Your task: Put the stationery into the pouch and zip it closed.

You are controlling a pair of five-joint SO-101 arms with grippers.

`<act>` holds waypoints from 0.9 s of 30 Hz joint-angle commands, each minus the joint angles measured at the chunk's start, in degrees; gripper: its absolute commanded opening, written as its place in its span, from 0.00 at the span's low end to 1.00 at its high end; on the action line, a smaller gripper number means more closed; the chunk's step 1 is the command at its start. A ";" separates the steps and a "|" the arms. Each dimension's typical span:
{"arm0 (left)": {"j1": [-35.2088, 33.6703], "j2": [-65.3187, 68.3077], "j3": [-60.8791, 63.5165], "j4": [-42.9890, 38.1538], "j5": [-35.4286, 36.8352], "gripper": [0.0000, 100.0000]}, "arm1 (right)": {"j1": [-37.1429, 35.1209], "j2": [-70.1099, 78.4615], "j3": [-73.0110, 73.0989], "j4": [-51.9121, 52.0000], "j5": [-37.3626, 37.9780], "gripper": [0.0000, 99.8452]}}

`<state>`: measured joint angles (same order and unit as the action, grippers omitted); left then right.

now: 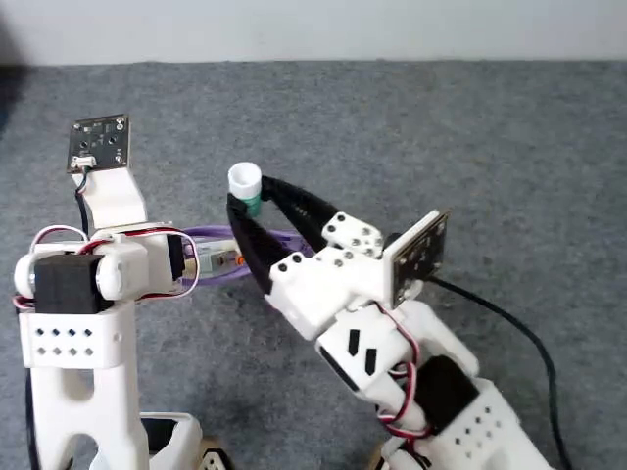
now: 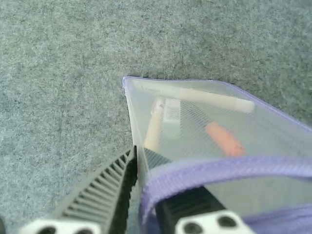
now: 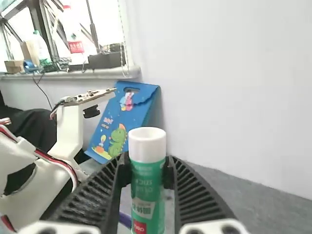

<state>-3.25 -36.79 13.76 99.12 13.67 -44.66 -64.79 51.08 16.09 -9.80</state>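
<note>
Glue stick (image 1: 245,184) is clamped in right gripper (image 1: 251,204) at frame centre, just beside pouch (image 2: 273,141). Pouch edge is pinched by left gripper (image 2: 138,157); marker (image 2: 214,100) seen inside.

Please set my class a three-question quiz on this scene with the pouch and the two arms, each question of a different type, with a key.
1. True or false: the glue stick already lies inside the pouch.
2. The left gripper is shut on: A) the pouch's edge, B) the glue stick, C) nothing.
3. Fill the gap: the right gripper holds the glue stick by its ____ body.
Key: 1 false; 2 A; 3 green.
</note>
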 commanded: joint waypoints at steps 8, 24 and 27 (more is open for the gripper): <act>-0.09 -0.79 -2.33 -0.70 0.44 0.01 | -3.38 7.87 7.56 -14.11 0.79 0.01; -0.09 -0.79 -2.33 -0.79 0.44 0.01 | -6.90 -0.75 -3.78 13.76 0.88 0.16; -0.09 -0.79 -2.33 -0.79 0.44 0.01 | -5.93 -3.47 -6.86 22.46 0.70 0.16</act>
<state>-3.25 -36.79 13.76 99.12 13.67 -51.34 -65.23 49.32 31.21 -9.36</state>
